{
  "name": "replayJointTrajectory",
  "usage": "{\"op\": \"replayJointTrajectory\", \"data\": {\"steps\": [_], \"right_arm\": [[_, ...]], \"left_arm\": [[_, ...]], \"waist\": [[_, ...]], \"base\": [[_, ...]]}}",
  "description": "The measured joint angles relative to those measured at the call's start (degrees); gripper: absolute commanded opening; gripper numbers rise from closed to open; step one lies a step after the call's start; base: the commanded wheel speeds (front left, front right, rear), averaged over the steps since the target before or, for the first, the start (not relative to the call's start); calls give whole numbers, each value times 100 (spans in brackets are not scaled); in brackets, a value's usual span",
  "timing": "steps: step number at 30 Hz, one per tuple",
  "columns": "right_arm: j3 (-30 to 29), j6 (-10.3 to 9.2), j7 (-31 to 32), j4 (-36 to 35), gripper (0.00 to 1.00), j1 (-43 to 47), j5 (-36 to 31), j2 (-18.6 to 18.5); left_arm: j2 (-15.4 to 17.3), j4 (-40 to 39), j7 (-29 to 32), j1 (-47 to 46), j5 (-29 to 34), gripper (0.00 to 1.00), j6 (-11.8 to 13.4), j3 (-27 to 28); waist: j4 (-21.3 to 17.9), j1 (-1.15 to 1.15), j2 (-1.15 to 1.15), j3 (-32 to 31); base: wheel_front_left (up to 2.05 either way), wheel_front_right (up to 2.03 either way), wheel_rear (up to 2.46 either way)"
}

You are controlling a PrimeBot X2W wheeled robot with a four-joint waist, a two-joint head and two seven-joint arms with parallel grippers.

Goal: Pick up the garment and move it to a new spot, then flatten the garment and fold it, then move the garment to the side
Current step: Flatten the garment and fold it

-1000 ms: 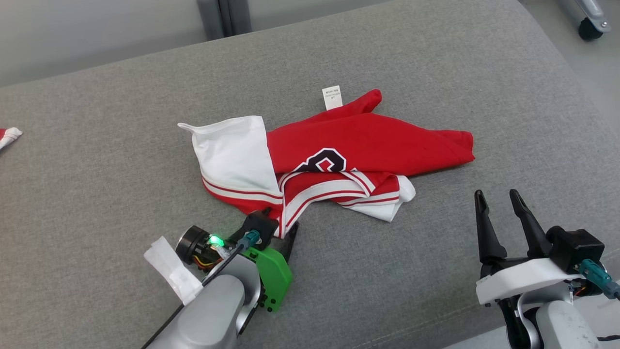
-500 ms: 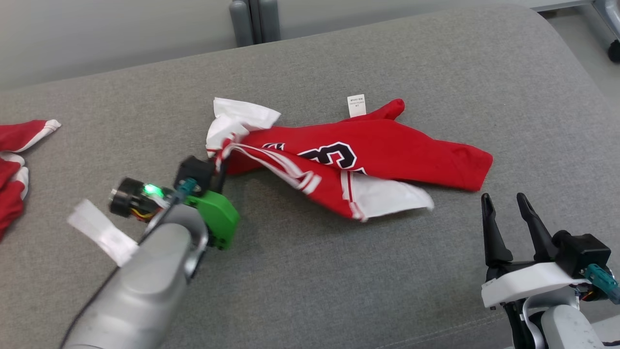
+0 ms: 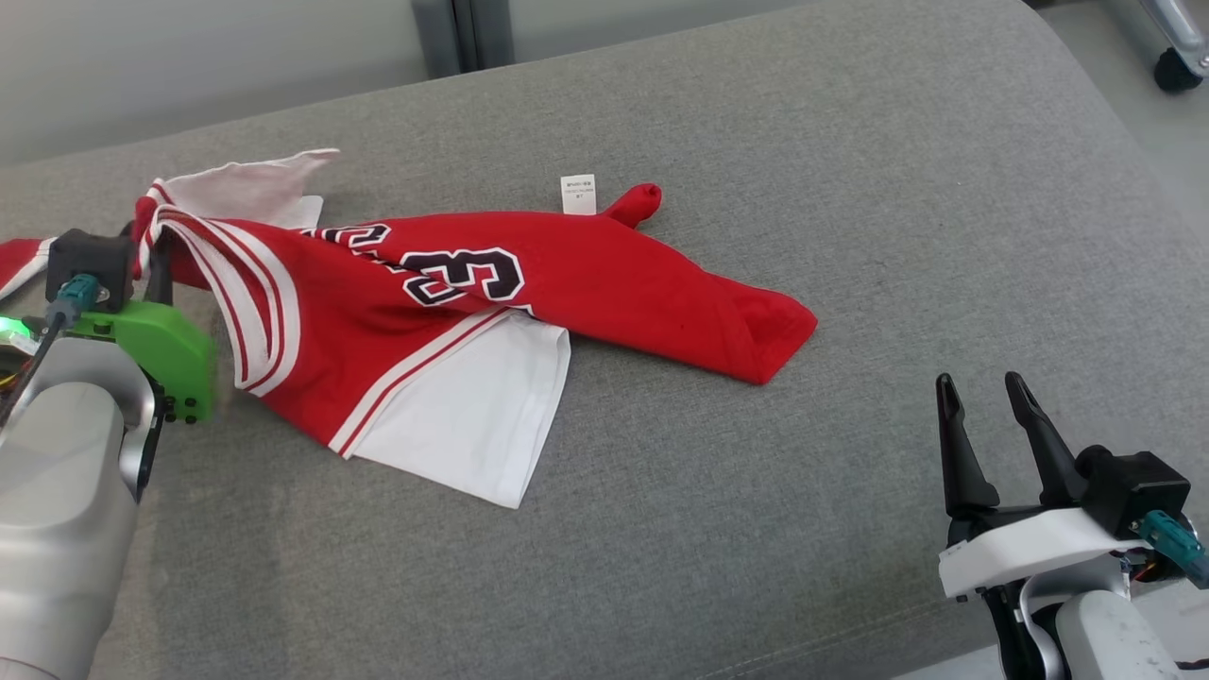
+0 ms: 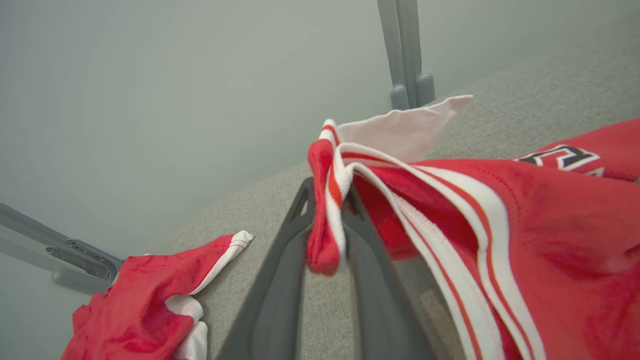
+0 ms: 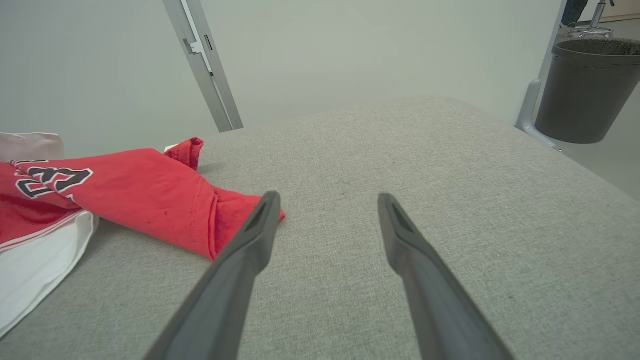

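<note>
You're on the first step: your left claw (image 4: 327, 195) is clamped on the striped hem of the red-and-white numbered jersey (image 3: 586, 274), which is lifted at that corner while the rest lies across the grey fabric cushion (image 3: 850, 142). Your right claw (image 3: 978, 380) gapes empty. Next, lay the jersey down and flatten it.

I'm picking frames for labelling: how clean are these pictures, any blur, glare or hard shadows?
Head view: soft even light, no glare; jersey sharp, faint shadow under its edge; the green housing of the left gripper smears a little. Left wrist view: left fingers soft near the lens, corners dim. Right wrist view: right fingers soft low down, cushion weave crisp.
</note>
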Motion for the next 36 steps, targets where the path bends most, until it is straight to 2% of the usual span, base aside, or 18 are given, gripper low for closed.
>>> {"op": "replayJointTrajectory", "data": {"steps": [9,12,16,22,25,30,36], "right_arm": [[-48,0,0,42,100,87,-34,13],[-101,0,1,14,100,197,-74,25],[-131,0,21,-52,100,257,-116,47],[-149,0,62,-157,100,297,-136,89],[-162,0,91,-181,100,300,-167,91],[-162,0,120,-205,100,296,-174,94],[-99,0,136,-215,100,291,-172,89]], "left_arm": [[-259,-204,-240,695,-359,100,134,368],[-331,-865,-255,1172,-444,100,280,698],[-458,-2006,-258,2057,-359,100,614,1178],[-802,-3539,-267,3045,204,100,872,1841],[-1023,-3917,-268,3362,464,100,857,1981],[-1243,-4011,-268,3555,833,100,626,2070],[-1419,-3612,-268,3418,1236,100,229,1672]], "waist": [[39,0,0,-165],[176,0,0,-280],[410,0,0,-405],[750,0,0,-501],[893,0,0,-521],[1045,0,0,-545],[1019,0,0,-547]], "base": [[0,0,0],[0,0,0],[0,0,0],[0,0,0],[0,0,0],[0,0,0],[0,0,0]]}}
